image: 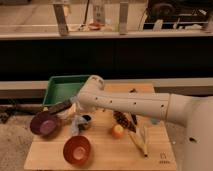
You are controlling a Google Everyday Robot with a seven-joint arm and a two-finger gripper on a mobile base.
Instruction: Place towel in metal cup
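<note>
Item: one-armed mobile robot at a wooden worktop (105, 159), task of putting a towel into a metal cup, seen from the front of the bench

Arm: white arm (131, 104) reaching in from the right and across the back half of the worktop, its rounded end over the left-centre

Pincer: pincer (67, 106), a dark part at the arm's tip, low over the worktop between the green tray (63, 78) and the purple bowl (45, 123); whether it is spread, pressed together or pinching anything, I cannot tell from here

Towel: towel (75, 123), a pale blue strip, just below the pincer and just beside the cup on its left; it looks upright or draped rather than lying flat, and I cannot tell whether it is held or loose

Metal cup: metal cup (86, 120), small, standing upright near the middle-left of the worktop, under the arm's end; its mouth looks dark, with no cloth visibly inside

Other contents: red bowl (77, 149) near the front edge; orange fruit (117, 131) at the centre; a dark pine-cone-like piece (121, 120) just behind it; a long yellowish item (140, 142) to the right

Progress, as judged: towel brought next to the cup but not in it. Left to do: carry the cloth over the rim, lower or drop it in, and draw the pincer away without tipping the cup
</note>
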